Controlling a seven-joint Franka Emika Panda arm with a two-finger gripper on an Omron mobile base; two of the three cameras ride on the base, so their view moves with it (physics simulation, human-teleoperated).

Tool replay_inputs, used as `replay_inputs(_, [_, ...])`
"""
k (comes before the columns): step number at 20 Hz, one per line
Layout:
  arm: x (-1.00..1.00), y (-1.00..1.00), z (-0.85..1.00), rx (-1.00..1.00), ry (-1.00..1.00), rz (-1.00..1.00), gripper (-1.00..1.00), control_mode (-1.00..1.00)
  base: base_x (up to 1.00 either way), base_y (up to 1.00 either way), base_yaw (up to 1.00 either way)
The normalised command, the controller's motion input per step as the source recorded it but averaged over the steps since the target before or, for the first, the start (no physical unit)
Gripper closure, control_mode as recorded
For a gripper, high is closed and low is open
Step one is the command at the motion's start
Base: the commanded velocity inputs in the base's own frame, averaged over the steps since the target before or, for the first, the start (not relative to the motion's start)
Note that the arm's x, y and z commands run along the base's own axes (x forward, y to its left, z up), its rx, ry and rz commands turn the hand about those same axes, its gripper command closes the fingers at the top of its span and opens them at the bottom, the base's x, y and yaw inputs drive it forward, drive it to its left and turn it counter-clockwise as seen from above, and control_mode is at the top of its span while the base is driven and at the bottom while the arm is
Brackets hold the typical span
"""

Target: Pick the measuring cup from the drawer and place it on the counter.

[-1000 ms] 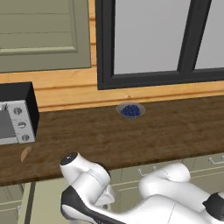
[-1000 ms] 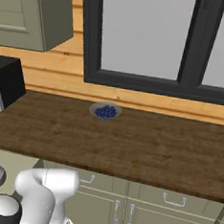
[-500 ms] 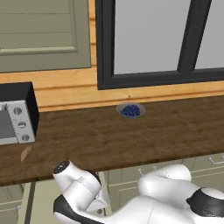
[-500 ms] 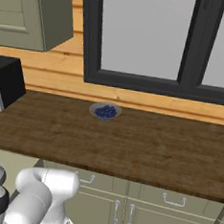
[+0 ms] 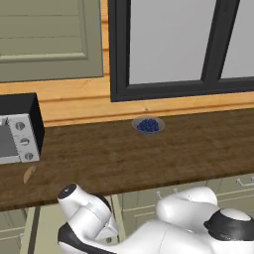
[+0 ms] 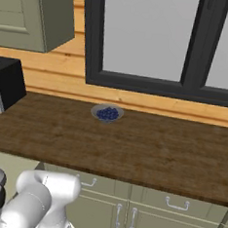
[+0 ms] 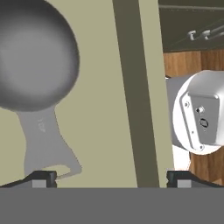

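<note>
1. Back wall (image 5: 74,101) is warm orange wood planks.
2. Big dark-framed window (image 6: 191,39) with pale grey panes sits right above the worktop.
3. Olive-beige wall cabinet (image 5: 47,39) hangs upper left.
4. Matching base cabinets (image 6: 141,213) with small metal handles run underneath.
5. Black-and-silver microwave (image 5: 17,129) stands far left.
6. Lighting is flat and even.
</note>
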Motion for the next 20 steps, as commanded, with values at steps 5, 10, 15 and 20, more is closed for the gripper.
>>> replay_inputs(5, [0.10, 0.26, -0.14, 0.01, -0.08, 0.03, -1.00, -1.00, 0.00, 0.00, 0.00])
replay_inputs(10, [0.00, 0.00, -0.11, 0.07, -0.17, 0.06, -1.00, -1.00, 0.00, 0.00, 0.00])
replay_inputs(15, [0.00, -0.01, -0.20, 0.24, -0.03, 0.07, -1.00, -1.00, 0.00, 0.00, 0.00])
replay_inputs(20, [0.11, -0.21, -0.36, 0.21, 0.05, 0.12, -1.00, -1.00, 0.00, 0.00, 0.00])
